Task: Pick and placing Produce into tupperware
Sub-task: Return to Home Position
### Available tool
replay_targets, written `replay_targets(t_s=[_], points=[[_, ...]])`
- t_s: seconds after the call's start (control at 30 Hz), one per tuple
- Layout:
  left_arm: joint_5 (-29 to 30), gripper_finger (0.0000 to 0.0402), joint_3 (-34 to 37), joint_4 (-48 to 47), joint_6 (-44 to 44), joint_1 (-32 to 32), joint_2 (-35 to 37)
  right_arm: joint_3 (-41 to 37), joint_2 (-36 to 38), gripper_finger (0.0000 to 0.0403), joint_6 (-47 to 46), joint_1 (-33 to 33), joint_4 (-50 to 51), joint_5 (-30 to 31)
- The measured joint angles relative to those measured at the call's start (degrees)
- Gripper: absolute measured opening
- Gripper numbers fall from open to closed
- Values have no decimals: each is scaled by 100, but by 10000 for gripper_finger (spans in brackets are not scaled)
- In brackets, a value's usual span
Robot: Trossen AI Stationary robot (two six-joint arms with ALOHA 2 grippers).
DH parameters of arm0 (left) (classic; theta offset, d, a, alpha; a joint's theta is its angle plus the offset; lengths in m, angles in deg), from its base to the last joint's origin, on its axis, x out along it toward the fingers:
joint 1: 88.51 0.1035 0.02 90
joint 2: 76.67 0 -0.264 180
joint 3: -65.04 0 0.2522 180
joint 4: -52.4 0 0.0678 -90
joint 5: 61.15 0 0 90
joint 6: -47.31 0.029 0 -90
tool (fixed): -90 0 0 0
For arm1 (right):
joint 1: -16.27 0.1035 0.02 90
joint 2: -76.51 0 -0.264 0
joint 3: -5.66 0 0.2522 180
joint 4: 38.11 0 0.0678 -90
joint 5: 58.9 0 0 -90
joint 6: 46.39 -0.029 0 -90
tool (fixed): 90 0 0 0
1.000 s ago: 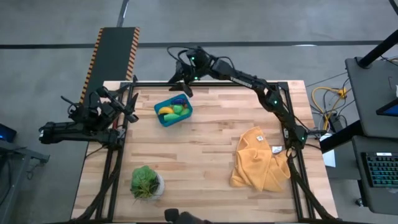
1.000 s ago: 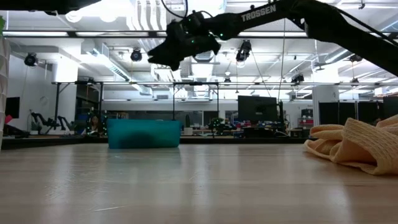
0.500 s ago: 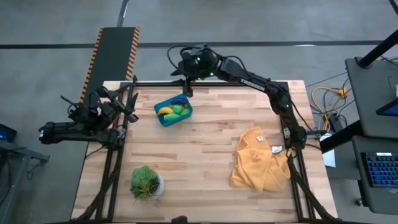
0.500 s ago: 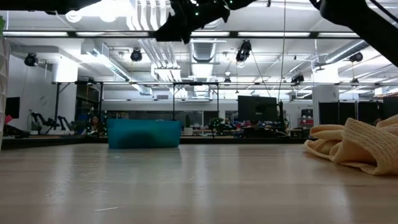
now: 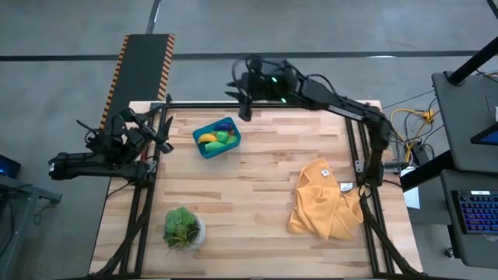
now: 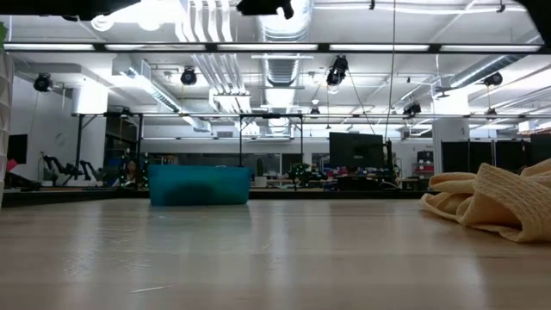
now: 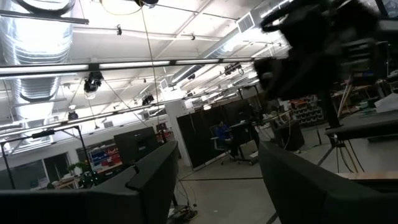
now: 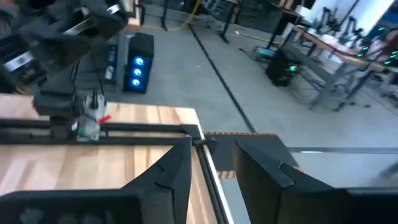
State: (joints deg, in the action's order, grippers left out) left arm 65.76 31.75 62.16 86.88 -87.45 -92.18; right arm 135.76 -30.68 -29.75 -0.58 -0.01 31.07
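Okay, produce (image 5: 218,138) sits in the tupperware (image 5: 207,153), upper centre-left. My right gripper (image 5: 246,107) hangs beyond it at top centre, jaws spread, empty; left gripper (image 5: 161,134) waits mid-left, spread too. I judge homing is the step in hand: next, fold the right arm back.

Your wooden table (image 5: 257,179) carries:
- teal tupperware (image 5: 199,146), far-left area;
- mustard-yellow cloth (image 5: 323,201), crumpled, right edge;
- potted plant (image 5: 183,227), near-left corner;
- what may be a white tag (image 5: 346,186), touching the cloth.
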Motion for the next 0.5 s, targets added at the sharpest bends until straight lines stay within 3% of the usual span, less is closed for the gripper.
replay_targets(t_s=[0.23, 0.5], points=[[2, 209, -2, 1, -13, 0, 7, -2016, 1639, 89, -20, 443, -765, 158], [2, 209, -2, 1, -21, 0, 7, -4973, 3770, 73, -192, 687, -2017, 73]])
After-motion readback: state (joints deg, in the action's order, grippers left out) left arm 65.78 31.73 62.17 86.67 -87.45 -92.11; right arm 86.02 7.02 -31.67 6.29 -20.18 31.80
